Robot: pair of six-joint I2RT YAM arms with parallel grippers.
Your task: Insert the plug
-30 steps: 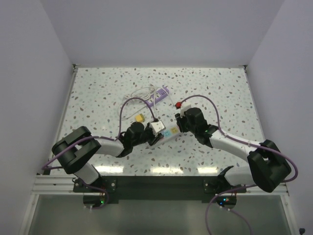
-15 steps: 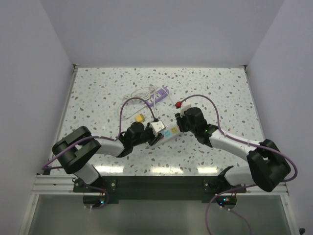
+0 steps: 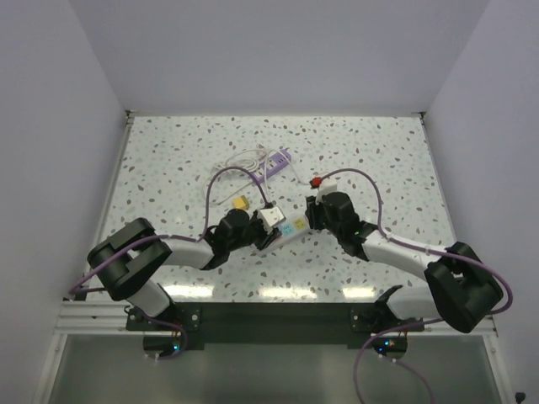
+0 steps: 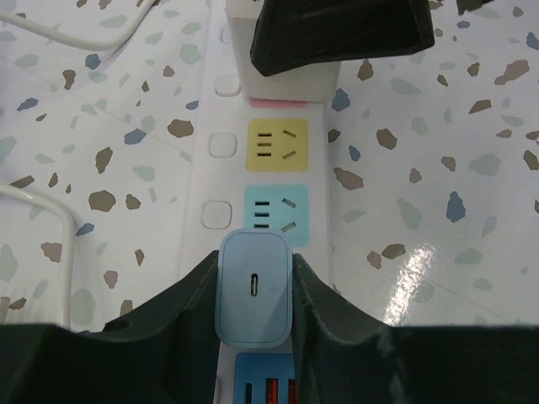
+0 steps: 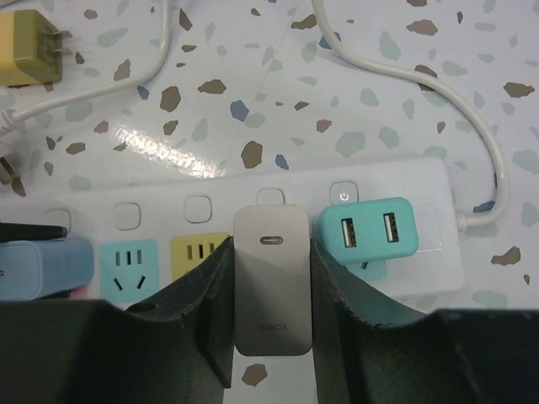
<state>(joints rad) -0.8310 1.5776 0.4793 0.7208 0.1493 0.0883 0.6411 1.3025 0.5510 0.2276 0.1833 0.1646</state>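
**Blue plug** (image 4: 253, 290): low centre of the left wrist view, standing on the power strip (image 4: 223, 181) just below the cyan socket (image 4: 276, 210). Its prongs are hidden, so I cannot tell how deep it sits.

**Grey plug** (image 5: 271, 295): low centre of the right wrist view, upright on the same strip. The yellow socket (image 5: 198, 251) is on its left and a teal adapter (image 5: 366, 236), already in the strip, on its right. A pink sliver shows beneath it in the left wrist view. Whether it is fully seated cannot be told.

**Progress:** both plugs stand over the strip. Probably left to do: press each fully home, then let go.

**Left claw** (image 4: 254, 276): narrow, clamped on the sides of the blue plug.

**Right claw** (image 5: 271, 252): narrow, clamped on the grey plug.

**Arms:** in the top view both reach inward, low and bent, their wrists nearly meeting over the strip at mid-frame.

**Surroundings:** a loose yellow plug (image 5: 29, 35) at upper left and a white cable (image 5: 421, 84), both on the speckled table (image 3: 168, 151).
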